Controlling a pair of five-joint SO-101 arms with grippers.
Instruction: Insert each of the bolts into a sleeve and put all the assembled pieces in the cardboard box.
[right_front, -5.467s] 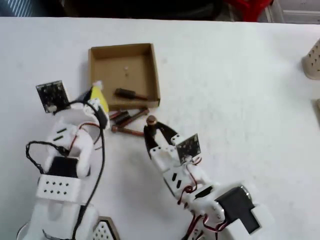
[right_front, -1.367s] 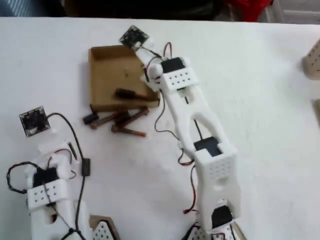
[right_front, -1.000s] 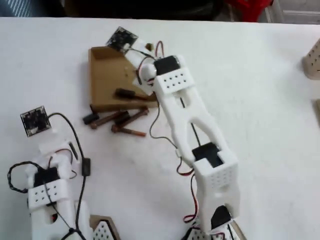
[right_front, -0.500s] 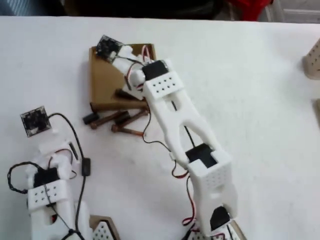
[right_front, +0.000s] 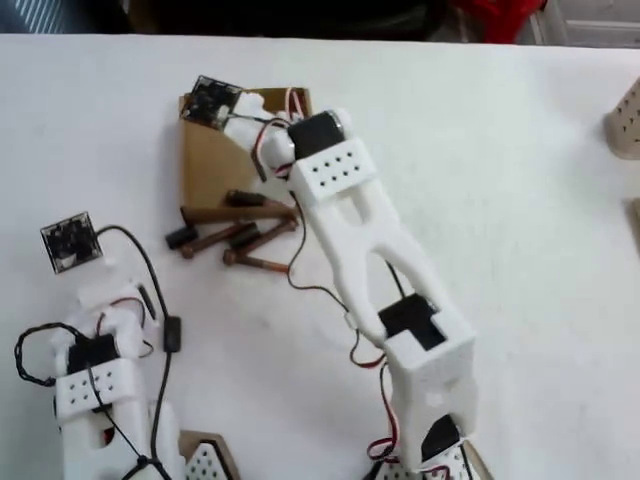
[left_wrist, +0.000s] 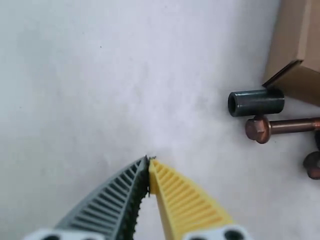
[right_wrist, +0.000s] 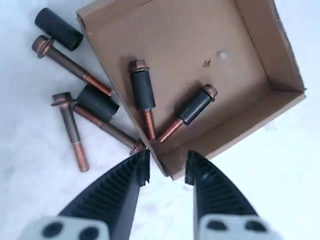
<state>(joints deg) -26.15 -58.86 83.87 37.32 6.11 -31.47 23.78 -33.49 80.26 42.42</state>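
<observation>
The cardboard box (right_wrist: 190, 45) holds two bolts, each in a black sleeve (right_wrist: 141, 95) (right_wrist: 192, 107). My right gripper (right_wrist: 167, 162) hangs open above the box's near corner with nothing between its fingers. Beside the box on the table lie a loose black sleeve (right_wrist: 57, 29), three bare copper bolts (right_wrist: 70, 65) (right_wrist: 72, 132), and another loose sleeve (right_wrist: 97, 103). My left gripper (left_wrist: 149, 161) is shut and holds nothing, low over bare table, apart from a loose sleeve (left_wrist: 256, 102) and a bolt (left_wrist: 280, 127). In the high view the right arm (right_front: 335, 180) covers much of the box (right_front: 205, 165).
The left arm (right_front: 95, 365) sits drawn back at the front left. A beige perforated block (right_front: 625, 125) stands at the table's right edge. Open white table lies to the right of the box and behind it.
The right arm swung left across the box earlier and has stayed almost still over the last second. The left arm has stayed still. At 5.5 s ago both grippers were at the box's front, by the parts.
</observation>
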